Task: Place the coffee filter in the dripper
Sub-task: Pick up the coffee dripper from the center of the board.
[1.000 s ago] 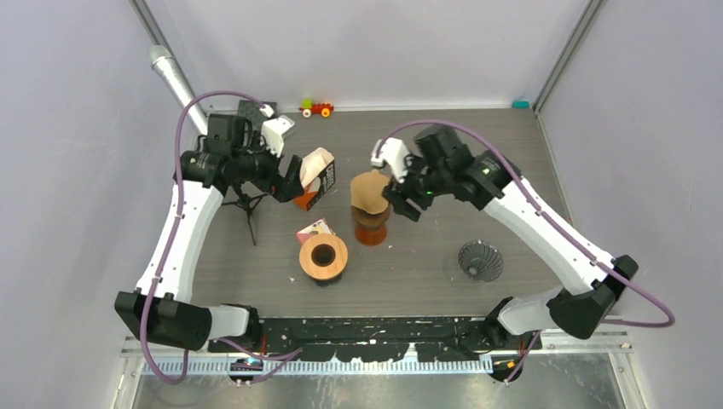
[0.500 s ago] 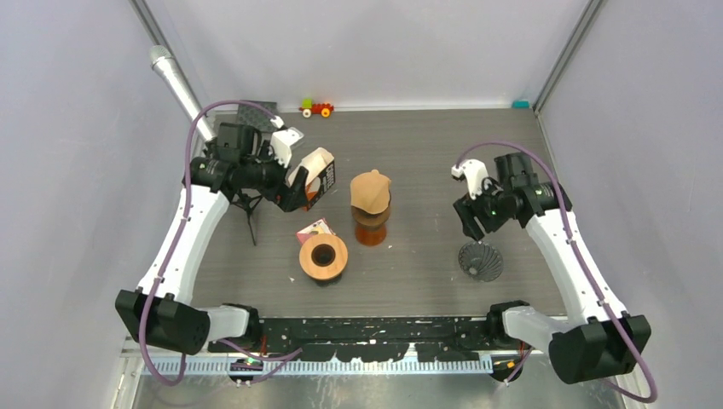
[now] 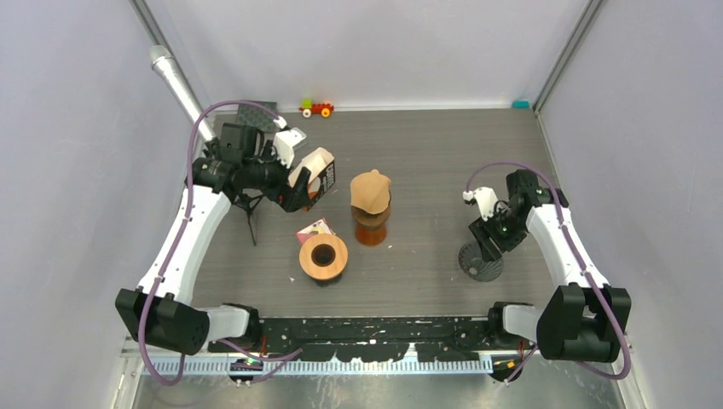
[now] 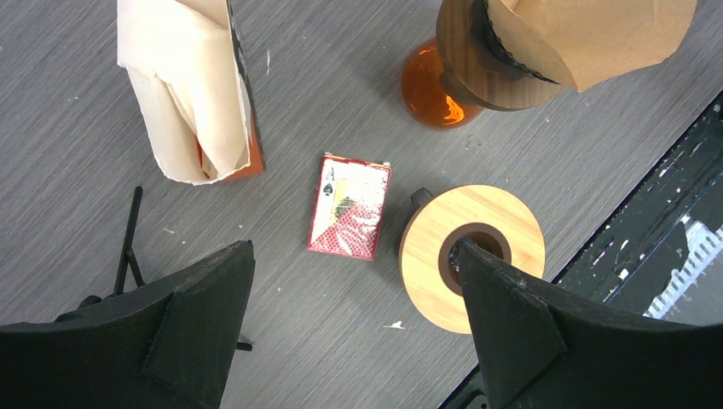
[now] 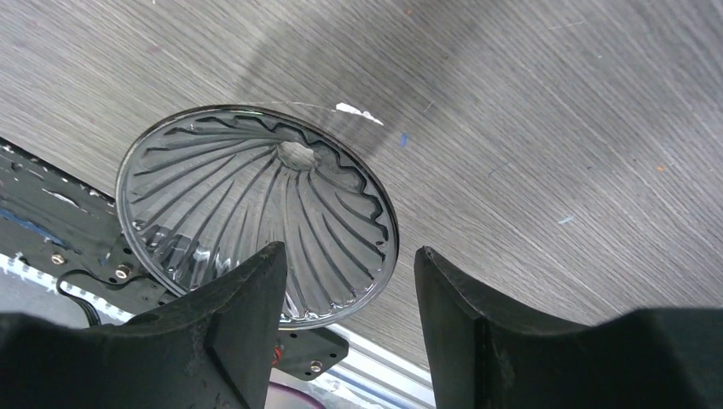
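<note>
Left gripper [image 4: 354, 264]: jaws spread wide, gripping nothing, hovering over card pack [image 4: 349, 206]; wooden ring [image 4: 426, 256] lying beside its right finger. Coffee filter [image 4: 588, 38]: sitting atop orange carafe [image 4: 426, 94], ahead and to its right. Right gripper [image 5: 349, 256]: jaws apart, empty, hanging above clear ribbed dripper [image 5: 247, 204], whose rim is showing between the fingers.
</note>
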`<state>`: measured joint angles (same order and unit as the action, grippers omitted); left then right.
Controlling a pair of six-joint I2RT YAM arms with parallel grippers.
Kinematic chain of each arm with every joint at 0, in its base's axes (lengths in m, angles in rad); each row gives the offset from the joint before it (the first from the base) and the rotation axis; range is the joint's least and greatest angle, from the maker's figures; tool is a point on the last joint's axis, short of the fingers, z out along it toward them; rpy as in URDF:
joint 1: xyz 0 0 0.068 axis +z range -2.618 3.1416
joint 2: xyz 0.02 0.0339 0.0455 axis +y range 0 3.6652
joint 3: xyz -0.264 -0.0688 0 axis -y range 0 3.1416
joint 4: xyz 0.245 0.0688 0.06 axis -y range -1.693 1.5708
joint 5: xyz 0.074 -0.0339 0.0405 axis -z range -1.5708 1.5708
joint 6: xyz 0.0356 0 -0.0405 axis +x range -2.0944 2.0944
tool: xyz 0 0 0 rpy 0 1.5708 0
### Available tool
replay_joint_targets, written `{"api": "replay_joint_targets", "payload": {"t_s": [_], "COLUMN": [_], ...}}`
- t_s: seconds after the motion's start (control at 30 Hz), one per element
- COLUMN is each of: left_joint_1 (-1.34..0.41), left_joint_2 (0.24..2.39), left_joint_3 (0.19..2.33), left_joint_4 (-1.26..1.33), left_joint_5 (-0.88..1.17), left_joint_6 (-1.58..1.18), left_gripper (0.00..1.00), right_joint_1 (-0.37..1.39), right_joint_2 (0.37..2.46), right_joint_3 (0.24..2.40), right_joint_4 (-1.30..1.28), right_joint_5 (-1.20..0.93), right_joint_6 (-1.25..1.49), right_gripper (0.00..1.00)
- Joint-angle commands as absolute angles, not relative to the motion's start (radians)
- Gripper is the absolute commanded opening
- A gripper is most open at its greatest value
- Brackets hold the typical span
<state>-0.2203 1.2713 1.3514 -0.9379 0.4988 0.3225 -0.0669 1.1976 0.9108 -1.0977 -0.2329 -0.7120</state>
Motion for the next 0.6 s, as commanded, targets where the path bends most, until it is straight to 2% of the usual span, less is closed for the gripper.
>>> {"api": "replay_joint_targets", "payload": {"t_s": [0.0, 0.4, 0.47, 0.57], "left_joint_1": [-0.224, -0.228, -0.228, -0.229], "left_joint_2": [1.248, 1.258, 1.259, 1.261], "left_joint_3": [1.35, 1.356, 1.359, 1.363], "left_joint_4": [-0.907, -0.912, -0.912, -0.921], "left_joint_5": [0.523, 0.52, 0.516, 0.509], "left_joint_6": [0.331, 0.334, 0.336, 0.343], "left_gripper": [0.92, 0.92, 0.91, 0.92], "right_joint_1": [-0.082, -0.113, -0.116, -0.12], "right_joint_2": [1.216, 1.307, 1.323, 1.338], "right_joint_3": [0.89, 0.897, 0.905, 0.925], "right_joint_4": [-1.059, -1.038, -1.035, -1.044], "right_joint_5": [-0.212, -0.275, -0.287, -0.314], "right_joint_6": [-0.757, -0.763, -0.76, -0.747], "right_gripper": [0.61, 0.45, 0.38, 0.23]}}
